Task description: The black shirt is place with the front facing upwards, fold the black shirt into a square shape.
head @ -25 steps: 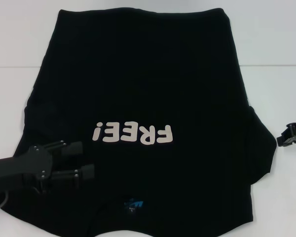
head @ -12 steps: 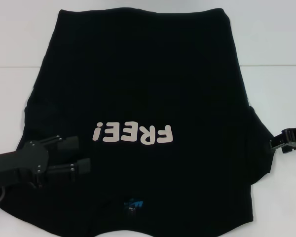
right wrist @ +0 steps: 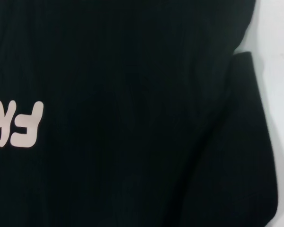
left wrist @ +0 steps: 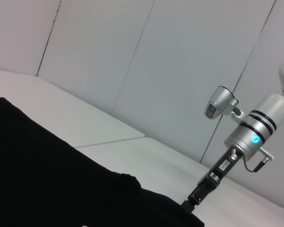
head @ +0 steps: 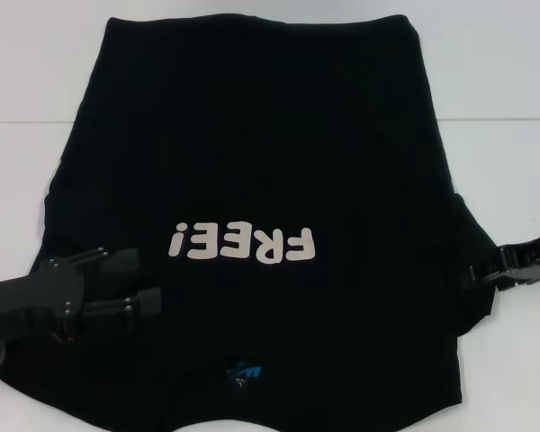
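White bench (head: 18, 81); black shirt (head: 252, 162) flat, front up, collar near, long axis near-far. Left gripper (head: 142, 283), jaws apart, over left sleeve; right gripper (head: 472, 273) at right sleeve edge, jaw state unclear.

The large matt black cloth shirt (head: 261, 153) with smooth pale lettering (head: 243, 244) lies on a smooth, faintly glossy white worktop (head: 504, 81).

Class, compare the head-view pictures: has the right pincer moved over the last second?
Yes. The right pincer has slid inward from the bare table to the sleeve edge of the black shirt, closer to the FREE! lettering.
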